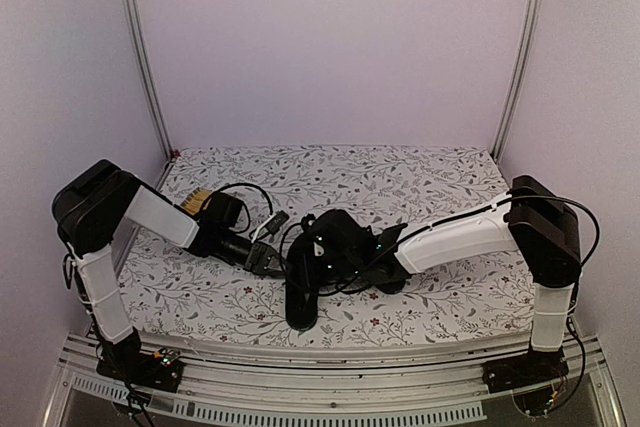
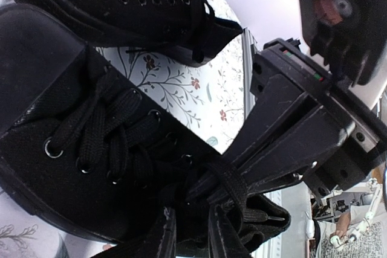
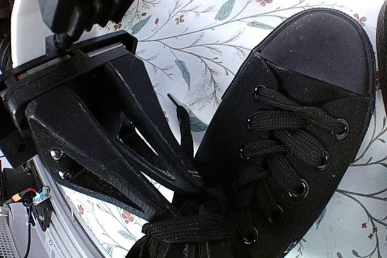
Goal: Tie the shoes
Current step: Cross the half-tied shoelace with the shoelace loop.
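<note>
Two black canvas shoes lie mid-table. The near shoe (image 1: 300, 297) points its toe at the front edge; the far shoe (image 1: 350, 232) lies to its right. Both grippers meet over the near shoe's (image 2: 72, 131) upper eyelets. My left gripper (image 1: 272, 260) (image 2: 190, 219) has its fingers close together on a black lace (image 3: 186, 134), whose free end runs along one finger (image 3: 151, 119). My right gripper (image 1: 322, 255) (image 3: 199, 243) has its fingertips under a flat lace strand (image 3: 199, 228). In the left wrist view its fingers (image 2: 260, 143) converge, with a lace loop (image 2: 239, 182) wrapped over their tips.
The table has a floral cloth (image 1: 450, 297). A yellowish slatted thing (image 1: 197, 198) sits behind my left arm at the left side. Metal frame posts (image 1: 140, 47) stand at the back corners, and the table's front rail (image 1: 320, 362) is close to the near shoe's toe.
</note>
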You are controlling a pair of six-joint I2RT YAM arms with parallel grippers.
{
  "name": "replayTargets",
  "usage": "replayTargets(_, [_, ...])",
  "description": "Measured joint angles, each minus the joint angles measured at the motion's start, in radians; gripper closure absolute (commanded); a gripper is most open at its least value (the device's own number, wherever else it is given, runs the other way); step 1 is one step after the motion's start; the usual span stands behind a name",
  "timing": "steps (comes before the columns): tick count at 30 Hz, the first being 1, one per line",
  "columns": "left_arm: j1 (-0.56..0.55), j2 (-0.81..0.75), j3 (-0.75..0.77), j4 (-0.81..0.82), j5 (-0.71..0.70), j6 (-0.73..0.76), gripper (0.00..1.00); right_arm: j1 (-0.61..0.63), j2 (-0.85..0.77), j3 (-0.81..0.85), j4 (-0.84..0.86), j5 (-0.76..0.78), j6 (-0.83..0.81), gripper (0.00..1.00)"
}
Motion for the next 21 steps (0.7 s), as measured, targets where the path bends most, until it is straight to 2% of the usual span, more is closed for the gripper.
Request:
replayTargets(4, [0.000,0.000,0.000,0.003,0.008,-0.002,0.88,0.000,0.000,0.000,0.002,-0.001,0.000,0.98])
replayTargets(9, [0.000,0.005,0.000,0.009,0.030,-0.006,1.00,0.000,0.000,-0.001,0.002,-0.001,-0.001,0.98])
replayTargets(21, [-0.003,0.000,-0.043,0.103,0.012,-0.071,1.00,0.000,-0.001,-0.017,0.026,-0.007,-0.009,0.97])
